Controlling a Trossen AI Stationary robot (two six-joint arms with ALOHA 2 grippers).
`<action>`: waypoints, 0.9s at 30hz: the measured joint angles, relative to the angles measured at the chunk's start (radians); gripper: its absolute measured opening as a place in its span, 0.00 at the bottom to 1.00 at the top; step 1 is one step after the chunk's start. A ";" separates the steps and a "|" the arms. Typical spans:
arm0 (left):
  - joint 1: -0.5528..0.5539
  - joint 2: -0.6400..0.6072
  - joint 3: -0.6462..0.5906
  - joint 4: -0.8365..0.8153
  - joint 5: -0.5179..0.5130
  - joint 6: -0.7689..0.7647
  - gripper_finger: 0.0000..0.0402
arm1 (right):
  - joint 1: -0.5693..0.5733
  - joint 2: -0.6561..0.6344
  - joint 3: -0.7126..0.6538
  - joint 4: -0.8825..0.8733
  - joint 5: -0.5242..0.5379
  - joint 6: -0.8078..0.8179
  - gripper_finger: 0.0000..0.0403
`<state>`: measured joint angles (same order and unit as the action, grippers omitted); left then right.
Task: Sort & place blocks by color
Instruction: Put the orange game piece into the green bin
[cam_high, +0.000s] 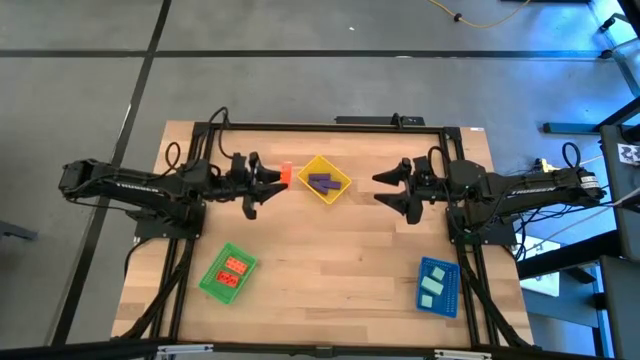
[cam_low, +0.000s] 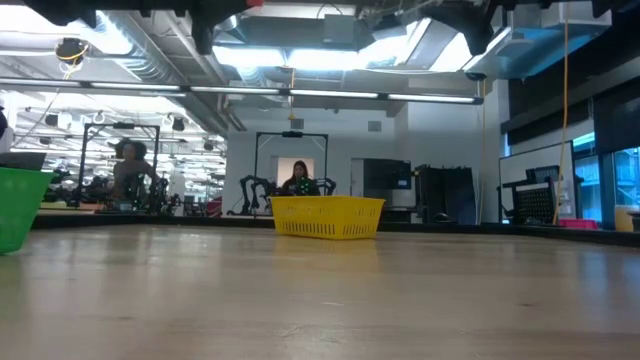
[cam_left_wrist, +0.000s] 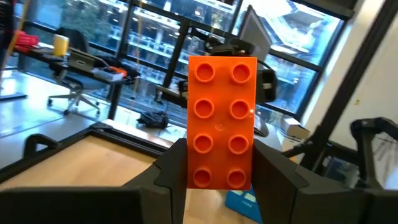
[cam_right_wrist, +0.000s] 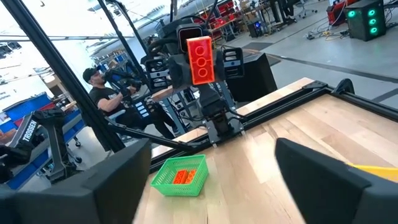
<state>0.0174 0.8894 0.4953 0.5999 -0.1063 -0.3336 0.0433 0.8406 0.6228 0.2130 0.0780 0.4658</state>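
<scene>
My left gripper (cam_high: 278, 179) is shut on an orange-red studded block (cam_high: 286, 175), held in the air just left of the yellow tray (cam_high: 340, 182). That tray holds purple blocks (cam_high: 320, 183). The green tray (cam_high: 216, 283) near the front left holds orange-red blocks (cam_high: 233, 270). The blue tray (cam_high: 448, 296) at the front right holds mint-teal blocks (cam_high: 433, 283). My right gripper (cam_high: 388, 189) is open, right of the yellow tray, touching nothing. The right wrist view shows the held block (cam_right_wrist: 200, 59) and the green tray (cam_right_wrist: 163, 182). My left gripper pinches the orange-red block at its lower end (cam_left_wrist: 219, 177), one finger (cam_left_wrist: 171, 177) on each long side. The fingers reach level toward the table's right. The block stands upright above the fingers, lifted clear of the table, its studded face (cam_left_wrist: 221, 93) toward the wrist camera.
Bare wood lies between the three trays at the table's middle (cam_high: 330, 260). A dark frame rail (cam_high: 320, 126) runs along the far edge. In the low view the yellow tray (cam_low: 328, 216) sits mid-table and the green tray (cam_low: 20, 208) at the left. People are in the room behind.
</scene>
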 joint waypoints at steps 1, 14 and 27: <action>0.000 0.000 0.000 0.000 0.012 0.000 0.32 | 0.000 0.000 0.000 -0.003 0.000 -0.001 0.80; 0.000 0.000 0.000 -0.001 0.022 -0.005 0.32 | 0.000 0.000 0.000 -0.010 0.000 -0.100 0.01; -0.075 0.016 0.224 -0.572 0.097 0.024 0.32 | 0.000 0.000 0.000 -0.011 0.000 -0.101 0.00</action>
<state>-0.0581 0.9050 0.7190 0.0277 -0.0097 -0.3099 0.0433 0.8402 0.6226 0.2016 0.0780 0.3648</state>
